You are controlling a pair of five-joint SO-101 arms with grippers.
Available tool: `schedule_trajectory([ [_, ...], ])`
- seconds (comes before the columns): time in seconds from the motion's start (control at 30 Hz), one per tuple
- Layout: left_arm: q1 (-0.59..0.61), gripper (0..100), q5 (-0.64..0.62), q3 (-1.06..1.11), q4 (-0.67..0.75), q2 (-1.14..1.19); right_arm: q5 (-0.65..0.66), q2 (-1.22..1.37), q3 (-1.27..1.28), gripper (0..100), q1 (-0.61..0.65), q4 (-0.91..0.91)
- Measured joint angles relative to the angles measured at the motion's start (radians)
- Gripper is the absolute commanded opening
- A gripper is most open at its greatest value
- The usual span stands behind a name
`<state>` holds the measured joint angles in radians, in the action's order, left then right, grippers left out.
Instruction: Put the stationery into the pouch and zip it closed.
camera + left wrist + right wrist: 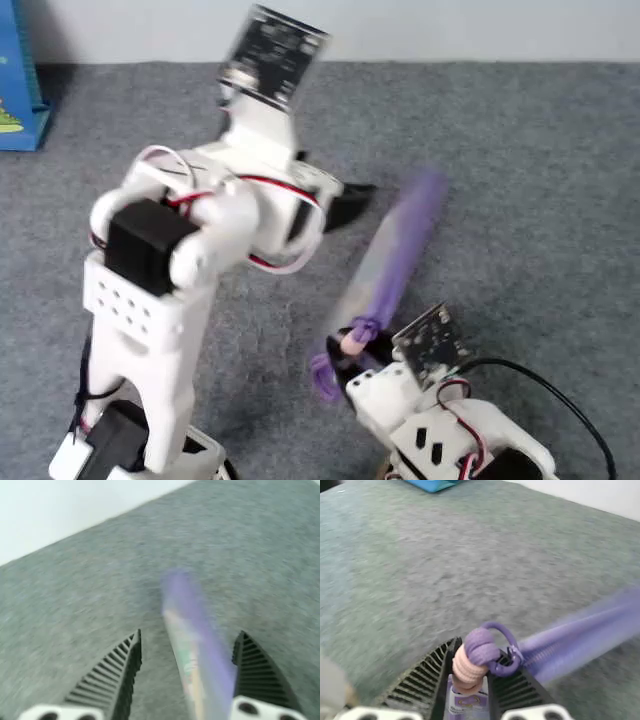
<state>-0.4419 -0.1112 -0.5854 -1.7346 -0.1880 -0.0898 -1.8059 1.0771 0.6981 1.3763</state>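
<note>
Left gripper [190, 634]: my fingers [122, 680] are spread wide and hold nothing. The pouch [192, 645] runs out ahead of the gap between them. Right gripper [482, 655]: clamped on the knotted zipper charm [472, 657]. Judgement: the pouch is light, limp and likely to swing. Grip its body mid-length.

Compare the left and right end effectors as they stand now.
The left end effector stands open, the right end effector shut. The left holds nothing; the right clamps the purple pouch by its zipper end. Both have black ribbed fingers.
</note>
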Motion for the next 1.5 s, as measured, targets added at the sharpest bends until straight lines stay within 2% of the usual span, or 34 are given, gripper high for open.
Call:
schedule_trajectory([
  [0.1,0.060,27,0.110,0.078,0.000,0.000,0.029,-0.006,-0.064,0.8,-0.069,0.032],
  [0.23,0.110,25,0.241,0.196,0.000,0.000,0.078,-0.006,-0.160,0.8,-0.100,0.064],
  [0.4,0.123,25,0.325,0.321,0.000,-0.089,0.098,-0.006,-0.218,0.8,-0.104,0.071],
  [0.5,0.124,25,0.333,0.417,0.000,-0.193,0.143,-0.006,-0.226,0.8,-0.109,0.071],
  [0.67,0.127,25,0.341,0.591,0.000,-0.413,0.229,-0.005,-0.270,0.8,-0.238,0.057],
  [0.87,0.126,25,0.367,0.723,0.000,-0.695,0.293,-0.006,-0.279,0.8,-0.362,-0.057],
  [1.1,0.127,25,0.341,0.819,0.000,-0.829,0.270,0.012,-0.281,0.8,-0.445,-0.270],
  [1.23,0.127,25,0.272,0.822,0.000,-0.879,0.224,0.157,-0.279,0.8,-0.482,-0.399],
  [1.5,0.129,25,0.183,0.825,0.000,-1.023,0.221,0.488,-0.278,0.8,-0.485,-0.727],
])
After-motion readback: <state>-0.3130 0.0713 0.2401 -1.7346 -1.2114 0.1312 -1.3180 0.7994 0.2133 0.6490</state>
